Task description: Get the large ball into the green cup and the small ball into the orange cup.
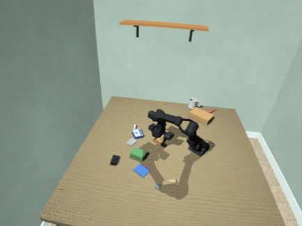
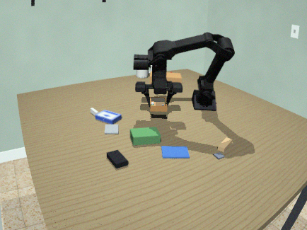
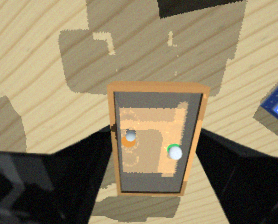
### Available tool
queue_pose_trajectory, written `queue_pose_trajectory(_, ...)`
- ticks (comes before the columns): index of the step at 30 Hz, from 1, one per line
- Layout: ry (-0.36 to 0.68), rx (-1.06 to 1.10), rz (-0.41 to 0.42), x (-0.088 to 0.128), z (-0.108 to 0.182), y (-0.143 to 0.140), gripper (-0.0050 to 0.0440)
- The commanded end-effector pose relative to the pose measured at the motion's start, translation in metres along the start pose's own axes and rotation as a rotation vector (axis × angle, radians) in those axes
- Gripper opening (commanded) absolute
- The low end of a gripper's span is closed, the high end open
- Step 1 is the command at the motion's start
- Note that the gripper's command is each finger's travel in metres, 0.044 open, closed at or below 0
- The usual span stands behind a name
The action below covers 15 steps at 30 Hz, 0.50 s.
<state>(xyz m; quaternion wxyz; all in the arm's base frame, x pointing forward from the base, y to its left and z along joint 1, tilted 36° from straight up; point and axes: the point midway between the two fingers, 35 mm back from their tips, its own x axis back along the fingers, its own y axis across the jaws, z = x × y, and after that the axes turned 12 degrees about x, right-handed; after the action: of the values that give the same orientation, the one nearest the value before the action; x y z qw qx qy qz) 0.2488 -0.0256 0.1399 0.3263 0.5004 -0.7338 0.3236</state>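
- small ball [image 3: 131, 135] sits at the edge of the orange cup [image 3: 129, 142], not in it yet, left in the wooden puzzle [image 3: 158, 89]
- large ball [image 3: 175, 153] on the green cup [image 3: 171, 147], right
- gripper [image 3: 150, 165] clamped on the puzzle, off the table [image 3: 40, 75] — tilt to roll the small ball into the orange cup, then lower level and release

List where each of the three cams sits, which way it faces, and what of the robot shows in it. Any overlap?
Top: high above the near table edge, facing the back wall and shelf; whole arm shows.
Exterior: beside the table, lower, looking across at the arm's base; whole arm shows.
Wrist: on the gripper, looking straight down; only its dark fingers show, shut on the wooden puzzle.
Shared: top and exterior both show the green block; all three show the puzzle.
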Motion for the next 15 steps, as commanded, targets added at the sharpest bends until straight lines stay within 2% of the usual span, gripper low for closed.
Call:
queue_pose_trajectory(1,-0.004,0.001,-0.001,0.0013,-0.0004,-0.0019,0.0)
queue_pose_trajectory(15,0.025,0.001,0.024,0.001,-0.0012,-0.0013,0.0)
